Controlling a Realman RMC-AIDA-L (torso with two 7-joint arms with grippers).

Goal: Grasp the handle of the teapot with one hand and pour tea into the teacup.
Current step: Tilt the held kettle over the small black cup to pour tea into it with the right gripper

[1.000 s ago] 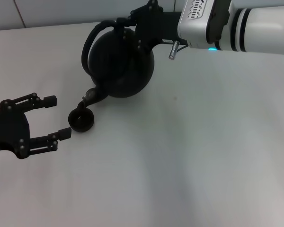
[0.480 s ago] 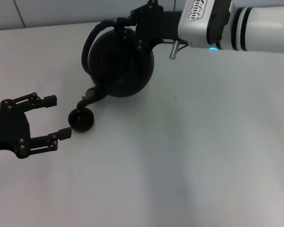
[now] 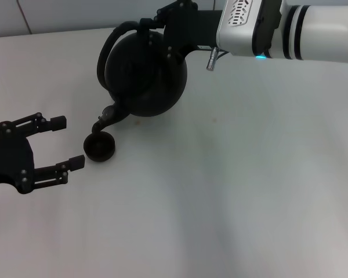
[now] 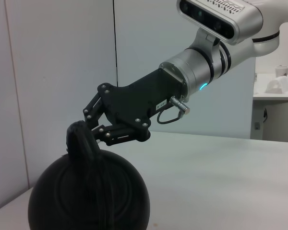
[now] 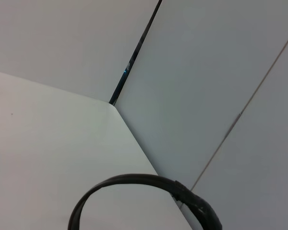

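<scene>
The black round teapot [image 3: 144,78] hangs tilted above the white table [image 3: 232,185], its spout [image 3: 106,119] pointing down over the small black teacup [image 3: 99,147]. My right gripper [image 3: 149,26] is shut on the arched black handle [image 3: 111,43] at the pot's top. The left wrist view shows that gripper [image 4: 86,129] clamped on the handle [image 4: 81,148] above the pot [image 4: 89,196]. The handle [image 5: 134,184] also arcs across the right wrist view. My left gripper [image 3: 62,142] is open and empty, just left of the teacup.
The white table runs to a pale wall [image 3: 75,14] at the back. The right arm's white forearm [image 3: 301,32] crosses the top right. In the left wrist view a side table [image 4: 278,91] stands far off.
The teapot has lifted slightly with my right gripper. My left gripper has barely moved. The teacup has not moved.
</scene>
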